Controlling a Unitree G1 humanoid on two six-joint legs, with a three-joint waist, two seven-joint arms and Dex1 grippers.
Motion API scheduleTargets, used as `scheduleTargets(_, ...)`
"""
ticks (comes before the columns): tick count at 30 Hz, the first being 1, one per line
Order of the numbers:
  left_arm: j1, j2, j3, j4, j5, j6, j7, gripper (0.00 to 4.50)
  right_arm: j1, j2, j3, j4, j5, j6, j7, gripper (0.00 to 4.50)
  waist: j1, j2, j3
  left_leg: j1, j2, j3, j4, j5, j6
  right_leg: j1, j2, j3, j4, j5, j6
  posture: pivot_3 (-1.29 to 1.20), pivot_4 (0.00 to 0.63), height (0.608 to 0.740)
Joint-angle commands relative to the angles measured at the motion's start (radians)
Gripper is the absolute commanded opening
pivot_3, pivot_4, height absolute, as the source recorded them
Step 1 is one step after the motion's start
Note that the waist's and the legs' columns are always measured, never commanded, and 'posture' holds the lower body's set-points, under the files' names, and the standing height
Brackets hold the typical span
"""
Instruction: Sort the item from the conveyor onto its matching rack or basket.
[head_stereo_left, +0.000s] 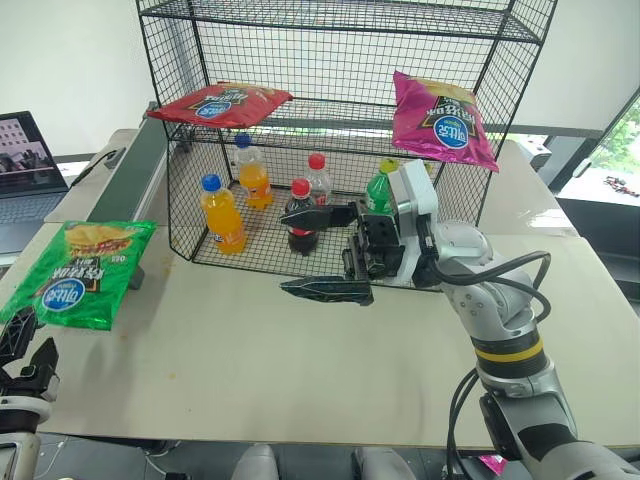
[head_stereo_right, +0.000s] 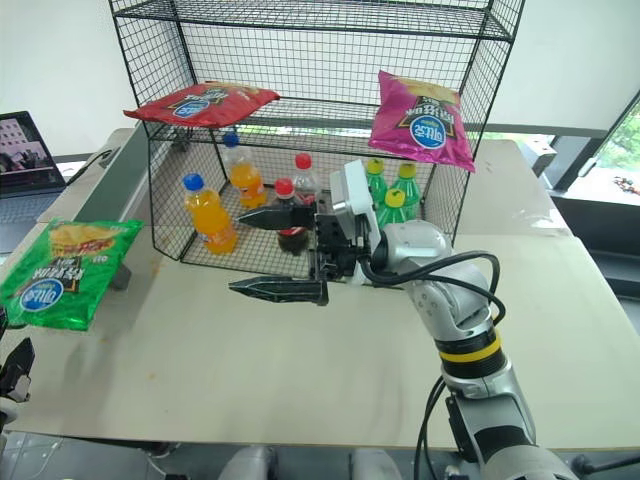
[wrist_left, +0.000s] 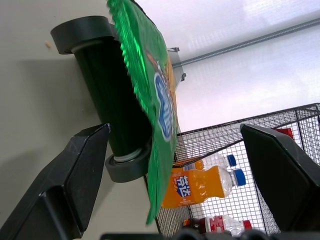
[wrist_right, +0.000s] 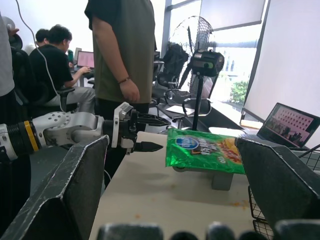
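- Rack (head_stereo_left: 340, 60) of black wire mesh stands at the back of the pale desk (head_stereo_left: 300, 370), taller than everything around it.
- Green chip bag (head_stereo_left: 82, 270) lies to the left of the rack, draped over the end roller of the conveyor (head_stereo_left: 140, 170), its near edge hanging past the roller toward the desk front.
- The conveyor runs back along the rack's left side, with a laptop (head_stereo_left: 25, 150) further left of it.
- A red bag (head_stereo_left: 220, 103) sits on the rack's middle shelf at the left; a magenta bag (head_stereo_left: 440, 122) hangs over the same shelf at the right.
- On the rack's bottom tier stand two orange drink bottles (head_stereo_left: 222, 213), a dark cola bottle and a clear bottle, both with red caps (head_stereo_left: 300, 215), and green bottles (head_stereo_right: 388, 195) behind the right arm.
- The right hand (head_stereo_left: 325, 252) hovers just in front of the rack's bottom tier, pointing left toward the green bag, its two black fingers spread wide with nothing between them.
- The left hand (wrist_right: 145, 133) sits low, off the desk's front-left corner, well left of the rack and just short of the green bag; its fingers (wrist_left: 75, 180) stand wide apart and empty, framing the roller and the bag's hanging edge without touching them.
- In the room beyond the desk a person in a dark shirt (wrist_right: 125, 45) stands, and another sits at a screen.
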Motion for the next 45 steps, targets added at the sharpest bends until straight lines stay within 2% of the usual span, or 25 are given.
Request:
scheduleTargets(1,-0.005,0.030,0.002,0.014,0.025,0.012,-0.028,4.45,-0.024,-0.002,-0.022,-0.025,0.017,-0.001,-0.005,4.50,0.000,0.000,0.000,0.000,0.000,0.000,0.000,0.000,0.000,0.000,0.000,0.000,0.000,0.000,0.000,0.00,0.150,0.740)
scheduleTargets(4,-0.005,0.030,-0.017,0.024,0.052,0.028,-0.045,4.45,-0.022,-0.005,-0.023,-0.023,0.013,-0.005,-0.006,4.50,0.000,0.000,0.000,0.000,0.000,0.000,0.000,0.000,0.000,0.000,0.000,0.000,0.000,0.000,0.000,0.00,0.150,0.740)
scheduleTargets(7,-0.009,0.033,-0.032,0.032,0.074,0.036,-0.054,3.68,-0.019,-0.006,-0.025,-0.023,0.012,-0.007,-0.008,4.50,-0.001,0.000,0.000,0.000,0.000,0.000,-0.001,0.000,0.000,0.000,0.000,0.000,0.000,0.000,0.000,0.00,0.150,0.740)
scheduleTargets(15,-0.022,0.054,-0.032,0.058,0.098,0.060,-0.084,0.17,-0.015,-0.006,-0.026,-0.029,0.010,-0.010,-0.016,4.50,-0.001,0.000,0.000,0.000,0.000,-0.001,-0.001,0.000,0.000,0.000,0.000,-0.001,0.000,0.000,-0.001,0.00,0.150,0.740)
scheduleTargets(23,-0.025,0.069,-0.018,0.072,0.115,0.071,-0.107,0.08,-0.018,-0.004,-0.023,-0.027,0.005,-0.013,-0.020,4.50,-0.001,0.000,0.000,0.000,0.000,-0.001,-0.002,0.000,0.000,-0.001,0.000,-0.001,-0.001,-0.001,-0.001,0.00,0.150,0.740)
scheduleTargets(27,-0.026,0.105,0.016,-0.036,0.054,0.071,-0.103,0.08,-0.011,-0.013,-0.032,-0.030,-0.008,-0.016,-0.036,4.50,-0.001,0.000,0.001,0.000,0.000,-0.001,-0.002,0.000,0.000,-0.001,0.000,-0.001,-0.001,-0.001,-0.001,0.00,0.150,0.740)
scheduleTargets(32,-0.072,0.204,0.035,-0.172,-0.049,0.058,-0.049,0.08,-0.006,-0.016,-0.052,-0.028,-0.019,-0.017,-0.083,4.50,0.003,-0.001,0.001,-0.001,0.000,-0.003,-0.002,0.001,-0.002,-0.001,0.000,-0.003,-0.001,-0.001,-0.001,0.00,0.150,0.740)
scheduleTargets(38,-0.304,0.360,-0.059,-0.279,-0.089,0.063,0.027,0.08,0.015,-0.007,-0.076,-0.046,-0.043,-0.022,-0.168,4.50,0.008,0.000,0.003,-0.002,0.000,-0.005,-0.003,0.003,-0.005,-0.001,0.000,-0.004,-0.001,-0.001,-0.001,0.00,0.150,0.740)
scheduleTargets(45,-0.666,0.398,-0.248,-0.243,-0.089,0.103,0.072,0.08,0.010,0.014,-0.208,-0.127,-0.087,-0.069,-0.395,4.50,0.007,0.003,0.005,-0.003,-0.001,-0.008,-0.004,0.004,-0.006,-0.001,0.000,-0.005,-0.001,0.000,-0.001,0.00,0.150,0.740)
